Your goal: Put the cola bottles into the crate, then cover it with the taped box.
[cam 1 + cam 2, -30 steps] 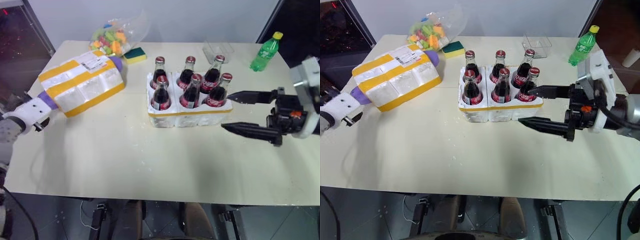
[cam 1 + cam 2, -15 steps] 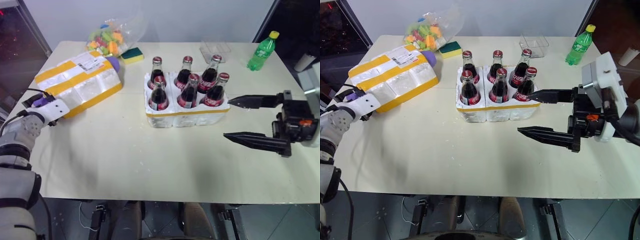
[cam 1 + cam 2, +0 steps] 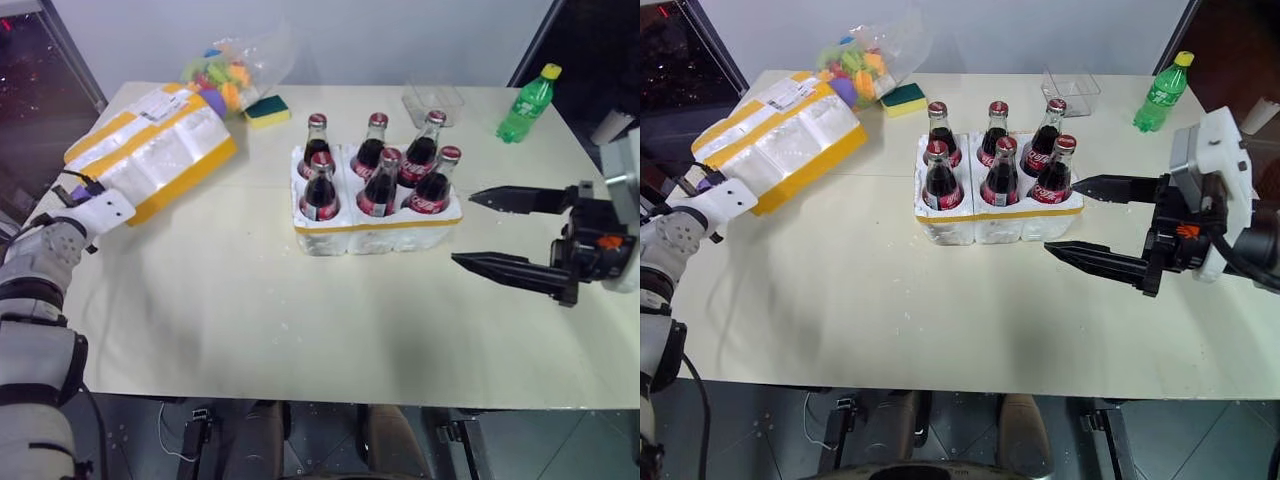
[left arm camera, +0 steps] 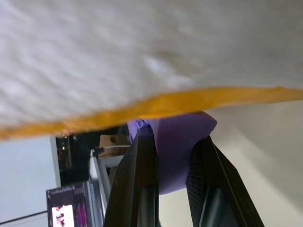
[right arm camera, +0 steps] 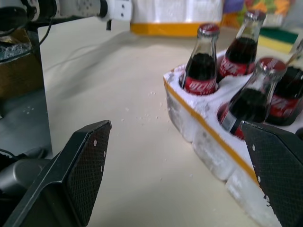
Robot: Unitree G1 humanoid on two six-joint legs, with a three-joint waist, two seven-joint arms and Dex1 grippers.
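Several cola bottles (image 3: 380, 185) with red caps stand upright in the wells of the white foam crate (image 3: 375, 232) at mid table. The taped box (image 3: 150, 150), white foam with wide yellow bands and a label, lies at the back left. My left gripper (image 4: 173, 156) is shut on a purple piece (image 4: 177, 142) that sticks out under the box's near edge. My right gripper (image 3: 463, 228) hovers open just right of the crate, level, with nothing between its fingers (image 5: 90, 161).
A clear bag of colourful items (image 3: 225, 75) and a yellow-green sponge (image 3: 266, 110) lie behind the box. A clear plastic tub (image 3: 435, 100) and a green bottle (image 3: 527, 103) sit at the back right. Bare tabletop (image 3: 300, 320) stretches in front of the crate.
My left gripper has closed on the purple piece, and the taped box's near end has shifted toward the back. The right gripper has stayed beside the crate.
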